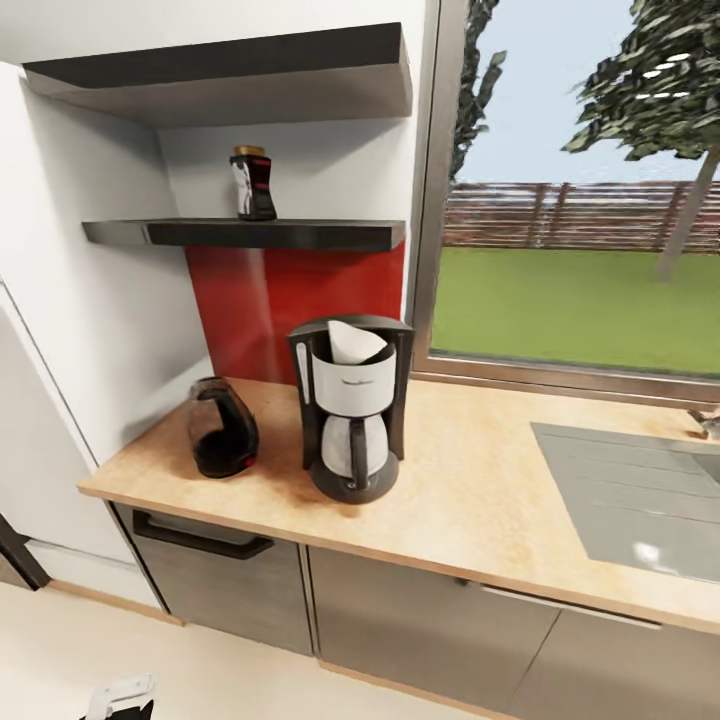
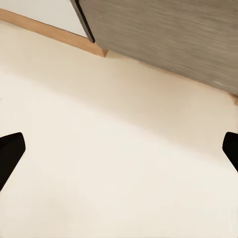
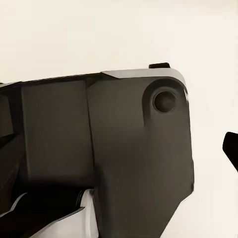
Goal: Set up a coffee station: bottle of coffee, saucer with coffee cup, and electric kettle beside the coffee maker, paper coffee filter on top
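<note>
The coffee maker (image 1: 351, 408) stands on the bench (image 1: 470, 500) with a white filter (image 1: 355, 343) in its top; the kettle (image 1: 221, 428) stands upright just left of it. The coffee bottle (image 1: 253, 183) is on the far shelf (image 1: 250, 234) (label unreadable). The left tool (image 2: 119, 153) hangs wide open over the floor (image 2: 114, 163), holding nothing. One right tool (image 3: 231, 148) fingertip shows; I cannot tell its opening.

A steel sink (image 1: 640, 495) sits below the window (image 1: 580, 190).
</note>
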